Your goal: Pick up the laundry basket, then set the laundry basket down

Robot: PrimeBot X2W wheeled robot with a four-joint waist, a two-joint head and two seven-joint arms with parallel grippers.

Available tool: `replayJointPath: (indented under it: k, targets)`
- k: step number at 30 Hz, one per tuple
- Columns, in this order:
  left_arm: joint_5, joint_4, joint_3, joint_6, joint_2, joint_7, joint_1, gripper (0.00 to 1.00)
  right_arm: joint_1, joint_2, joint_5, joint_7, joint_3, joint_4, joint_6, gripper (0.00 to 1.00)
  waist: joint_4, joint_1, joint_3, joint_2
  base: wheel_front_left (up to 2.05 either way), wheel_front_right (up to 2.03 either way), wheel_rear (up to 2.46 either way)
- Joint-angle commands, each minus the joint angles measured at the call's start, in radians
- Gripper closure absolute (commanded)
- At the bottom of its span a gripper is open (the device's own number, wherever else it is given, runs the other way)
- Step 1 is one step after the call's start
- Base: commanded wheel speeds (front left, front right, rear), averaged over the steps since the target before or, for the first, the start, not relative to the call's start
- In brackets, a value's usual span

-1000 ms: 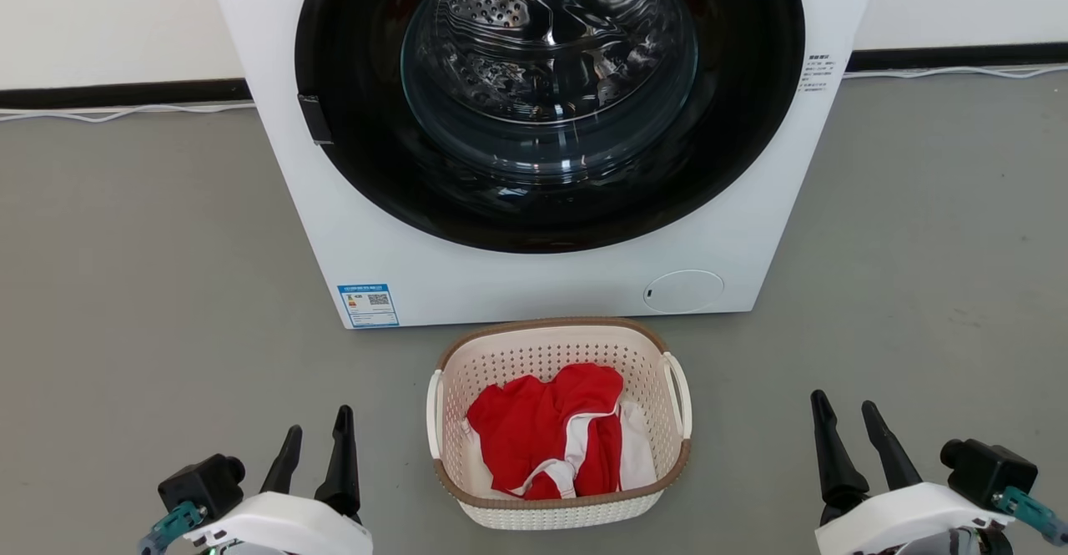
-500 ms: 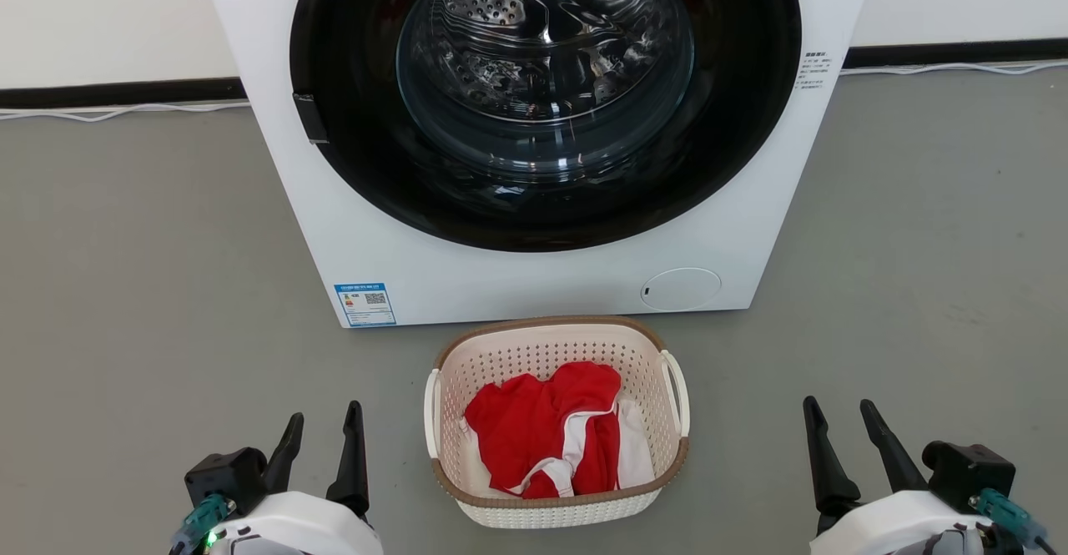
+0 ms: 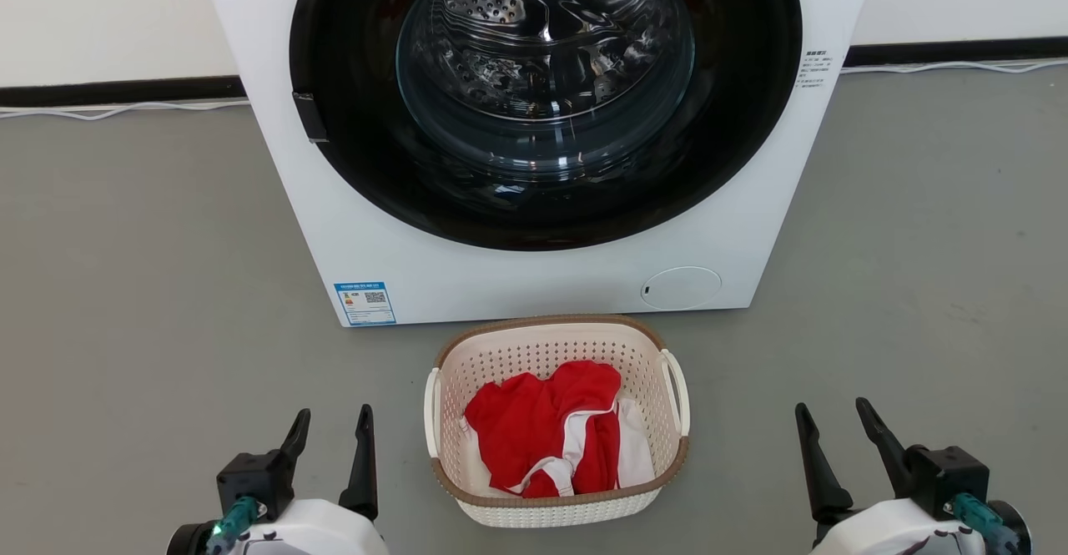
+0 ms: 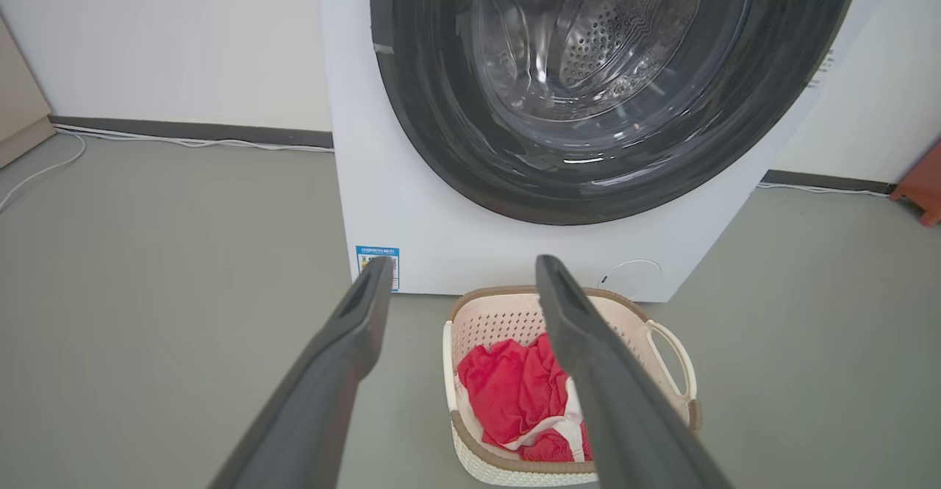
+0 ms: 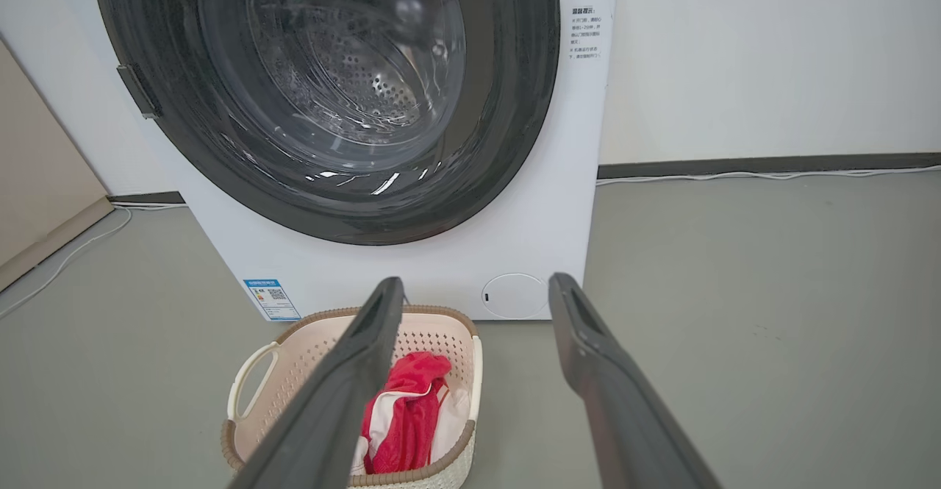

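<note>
The laundry basket (image 3: 659,421) stands on the grey floor just in front of the washer, cream-white and perforated, with a brown rim and a white loop handle on each side. Red and white clothes lie inside it. In the left wrist view the basket (image 4: 478,320) sits low and centre; in the right wrist view the basket (image 5: 294,360) lies at the lower left. My left gripper (image 3: 334,417) is open to the basket's left, apart from it. My right gripper (image 3: 833,413) is open well to the basket's right.
A white front-loading washer (image 3: 467,271) with a big dark round door stands right behind the basket. A white cable (image 3: 125,109) runs along the wall's dark baseboard. Bare grey floor spreads to both sides. A reddish object (image 4: 919,195) stands at the far right.
Both grippers have edged inward toward the basket and turned a little in the head view. The basket has stayed in place.
</note>
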Motion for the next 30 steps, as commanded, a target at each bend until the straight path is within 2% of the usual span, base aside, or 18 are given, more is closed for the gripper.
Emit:
replayJointPath:
  k: [1, 10, 30]
  targets:
    - [0.037, -0.017, 0.022, 0.013, 0.011, -0.016, -0.058, 0.0, -0.039, -0.013, -0.039, -0.023, 0.021, -0.017, 0.007, 0.0, 0.0, 0.0, 0.0, -0.0001, 0.0, 0.0, 0.0]
    - [0.132, 0.001, 0.015, 0.019, 0.012, -0.041, -0.061, 0.0, -0.041, -0.016, -0.142, -0.048, 0.021, -0.007, 0.007, 0.0, -0.001, 0.0, 0.004, -0.0001, 0.0, 0.0, 0.0]
    - [0.094, 0.038, 0.023, 0.023, 0.012, -0.041, -0.063, 0.0, -0.046, -0.019, -0.132, -0.048, 0.016, 0.001, 0.007, 0.0, 0.001, 0.0, 0.006, -0.0001, 0.0, 0.0, 0.0]
